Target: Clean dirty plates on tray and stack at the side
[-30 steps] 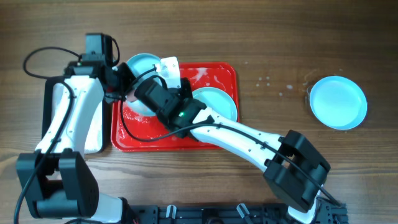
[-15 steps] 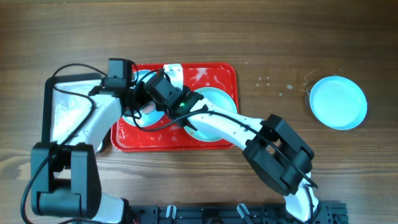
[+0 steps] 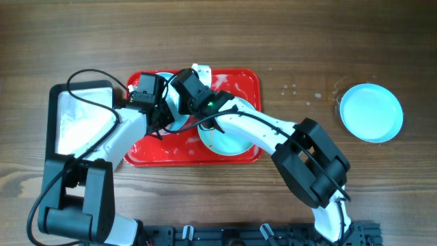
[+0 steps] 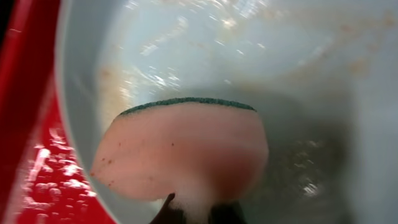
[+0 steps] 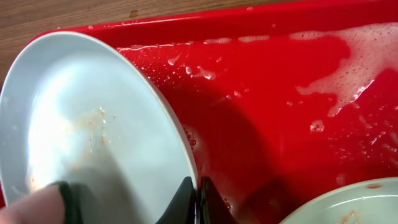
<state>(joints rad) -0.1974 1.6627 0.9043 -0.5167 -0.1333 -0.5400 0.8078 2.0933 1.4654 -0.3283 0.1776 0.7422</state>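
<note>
My right gripper [image 5: 198, 200] is shut on the rim of a pale blue plate [image 5: 81, 137], holding it tilted over the left half of the red tray [image 5: 280, 93]. Brownish smears show on the plate's face [image 4: 249, 56]. My left gripper [image 4: 199, 214] is shut on a pink sponge [image 4: 186, 149] with a green edge, and the sponge is pressed against that plate. Overhead, both grippers meet over the held plate [image 3: 176, 121], the left gripper [image 3: 164, 113] below the right gripper [image 3: 184, 87]. A second plate [image 3: 225, 140] lies on the tray [image 3: 242, 82]. A third plate [image 3: 371, 112] sits on the table at far right.
White foam [image 5: 360, 56] and water drops cover the tray floor. A black-rimmed tray with a white inside [image 3: 75, 116] stands just left of the red tray. The right arm reaches diagonally across the second plate.
Both grippers and the held plate have moved down, closer to the tray. The left arm swung right, off most of the black-rimmed tray.
</note>
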